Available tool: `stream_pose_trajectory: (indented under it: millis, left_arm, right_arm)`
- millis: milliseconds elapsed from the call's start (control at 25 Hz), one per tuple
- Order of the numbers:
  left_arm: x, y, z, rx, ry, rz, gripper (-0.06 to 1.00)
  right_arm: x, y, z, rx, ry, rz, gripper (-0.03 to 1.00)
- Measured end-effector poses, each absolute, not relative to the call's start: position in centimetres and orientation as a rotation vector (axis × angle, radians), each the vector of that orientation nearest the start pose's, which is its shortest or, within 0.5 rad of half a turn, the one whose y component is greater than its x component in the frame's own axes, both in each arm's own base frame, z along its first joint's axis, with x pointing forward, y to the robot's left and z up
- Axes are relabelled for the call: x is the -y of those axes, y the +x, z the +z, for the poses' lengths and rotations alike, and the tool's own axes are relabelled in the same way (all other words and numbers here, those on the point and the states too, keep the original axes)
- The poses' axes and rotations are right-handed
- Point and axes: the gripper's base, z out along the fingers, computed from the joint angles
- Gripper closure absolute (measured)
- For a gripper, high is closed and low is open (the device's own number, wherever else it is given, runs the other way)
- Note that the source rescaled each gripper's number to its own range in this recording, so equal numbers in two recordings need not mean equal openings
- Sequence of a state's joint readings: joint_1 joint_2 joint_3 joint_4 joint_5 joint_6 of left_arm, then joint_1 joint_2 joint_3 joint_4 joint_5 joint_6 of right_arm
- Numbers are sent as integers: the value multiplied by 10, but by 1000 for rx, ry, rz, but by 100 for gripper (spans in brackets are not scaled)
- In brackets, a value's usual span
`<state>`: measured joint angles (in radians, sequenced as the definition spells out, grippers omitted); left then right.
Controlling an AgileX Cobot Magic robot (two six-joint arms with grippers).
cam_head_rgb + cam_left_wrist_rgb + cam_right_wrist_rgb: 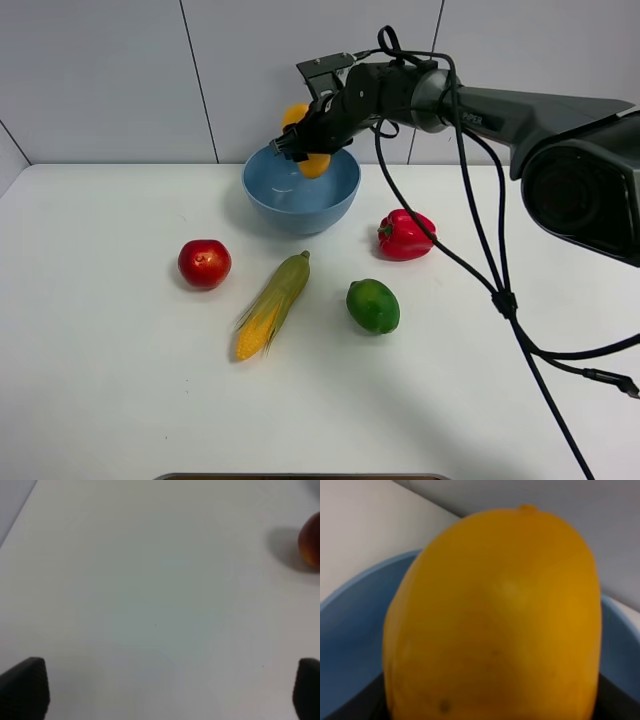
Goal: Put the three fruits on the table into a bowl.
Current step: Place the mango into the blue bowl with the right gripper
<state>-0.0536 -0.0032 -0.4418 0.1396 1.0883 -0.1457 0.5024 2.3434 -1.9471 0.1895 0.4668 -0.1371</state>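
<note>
**Fruit (316, 166) held over the bowl (300, 212)**

Right pincer (305, 140) is clamped round the middle of the oblong orange-yellow fruit, just above the blue bowl. Skin looks smooth, likely firm but slippery, so mid-body seems right. Left pincer (165, 692) gapes over bare worktop (150, 580). Apple (204, 263) and lime (373, 306) sit apart; pepper (405, 235) and corn (272, 305) block nothing.

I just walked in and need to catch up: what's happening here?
The right gripper holds the orange-yellow fruit over the light-blue bowl, not yet released. The red apple and green lime lie on the table, alongside a corn cob and bell pepper. The left gripper is open and empty above the table.
</note>
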Motion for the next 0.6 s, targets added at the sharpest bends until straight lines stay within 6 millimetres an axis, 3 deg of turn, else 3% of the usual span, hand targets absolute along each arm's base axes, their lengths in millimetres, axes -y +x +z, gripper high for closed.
stream_pose_trajectory:
  millis: [600]
  left_arm:
    - [-11, 0, 259, -2116, -102, 51, -5]
  right_arm:
    - [-275, 466, 139, -2346, -648, 359, 92]
